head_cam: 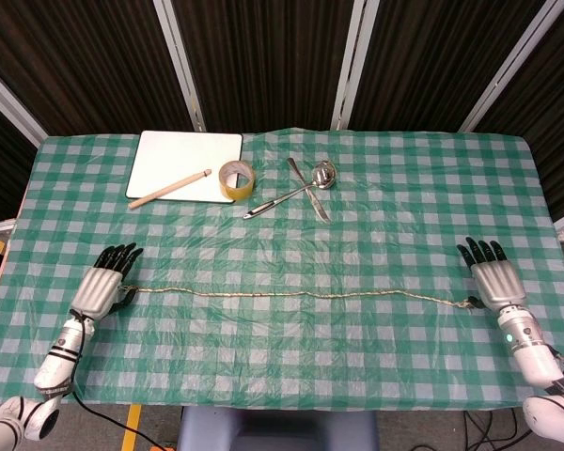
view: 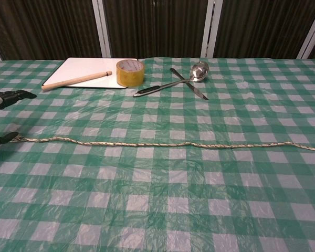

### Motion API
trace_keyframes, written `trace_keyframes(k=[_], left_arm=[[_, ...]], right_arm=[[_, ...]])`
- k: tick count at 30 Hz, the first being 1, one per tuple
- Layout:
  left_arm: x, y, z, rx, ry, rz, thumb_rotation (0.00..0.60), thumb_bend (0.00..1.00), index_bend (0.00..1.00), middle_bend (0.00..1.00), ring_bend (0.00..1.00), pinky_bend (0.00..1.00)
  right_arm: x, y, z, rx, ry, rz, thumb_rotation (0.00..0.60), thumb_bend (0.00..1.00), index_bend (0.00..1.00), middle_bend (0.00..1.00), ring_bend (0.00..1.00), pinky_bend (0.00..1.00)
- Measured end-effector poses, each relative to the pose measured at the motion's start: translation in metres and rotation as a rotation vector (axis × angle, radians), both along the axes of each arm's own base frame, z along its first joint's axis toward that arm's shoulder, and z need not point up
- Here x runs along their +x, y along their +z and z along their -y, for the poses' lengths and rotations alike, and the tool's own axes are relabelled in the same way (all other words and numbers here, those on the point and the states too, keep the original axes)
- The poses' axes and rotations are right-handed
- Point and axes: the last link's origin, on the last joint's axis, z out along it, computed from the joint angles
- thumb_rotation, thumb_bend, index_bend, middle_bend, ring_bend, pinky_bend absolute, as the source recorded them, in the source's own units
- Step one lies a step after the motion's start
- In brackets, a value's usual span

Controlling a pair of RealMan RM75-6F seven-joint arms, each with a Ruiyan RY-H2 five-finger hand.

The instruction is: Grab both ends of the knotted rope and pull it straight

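Left hand (head_cam: 101, 289) at the table's left edge, fingers spread, holding nothing; rope end lies at its thumb. One rope (head_cam: 301, 296) lies nearly straight on the checked cloth (head_cam: 376, 225), spanning hand to hand. Behind it: one white board (head_cam: 186, 164), one wooden stick (head_cam: 169, 188), one tape roll (head_cam: 236, 178), one ladle (head_cam: 296, 191), one knife (head_cam: 307, 189). Right hand (head_cam: 493, 277) fingers spread too, empty, rope end beside it.

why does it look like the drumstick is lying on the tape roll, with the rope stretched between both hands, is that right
Not quite. The drumstick lies on the white board, beside the tape roll, not on it; the head view shows this. The rope does run between the left hand and right hand.
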Motion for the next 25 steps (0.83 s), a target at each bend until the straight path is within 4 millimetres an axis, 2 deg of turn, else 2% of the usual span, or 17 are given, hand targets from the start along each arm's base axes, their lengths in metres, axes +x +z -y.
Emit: trace_keyframes(k=[4,7,12,17,18,21,25], left_arm=[[0.008,0.017,0.011,0.018,-0.031,0.068,0.600,0.40,0.00,0.00,0.00,0.06],[0.016,0.035,0.025,0.040,-0.062,0.124,0.600,0.41,0.00,0.00,0.00,0.06],[0.025,0.067,0.068,0.063,-0.080,0.175,0.600,0.40,0.00,0.00,0.00,0.04],[0.018,0.091,0.129,0.066,0.003,0.112,0.600,0.42,0.00,0.00,0.00,0.02],[0.018,0.093,0.135,0.071,0.008,0.089,0.600,0.42,0.00,0.00,0.00,0.02],[0.020,0.100,0.144,0.103,0.014,0.031,0.600,0.42,0.00,0.00,0.00,0.02],[0.019,0.106,0.150,0.126,0.040,0.022,0.600,0.42,0.00,0.00,0.00,0.02]], right_arm=[[0.009,0.012,-0.013,-0.051,0.042,0.062,0.600,0.29,0.00,0.00,0.00,0.00],[0.019,0.023,-0.030,-0.100,0.094,0.109,0.600,0.29,0.00,0.00,0.00,0.00],[0.042,0.038,-0.081,-0.197,0.150,0.210,0.600,0.28,0.00,0.00,0.00,0.00],[0.059,0.050,-0.143,-0.294,0.166,0.283,0.600,0.28,0.00,0.00,0.00,0.00],[0.060,0.050,-0.151,-0.292,0.176,0.279,0.600,0.28,0.00,0.00,0.00,0.00],[0.066,0.049,-0.165,-0.267,0.205,0.262,0.600,0.28,0.00,0.00,0.00,0.00],[0.065,0.048,-0.169,-0.252,0.201,0.253,0.600,0.28,0.00,0.00,0.00,0.00]])
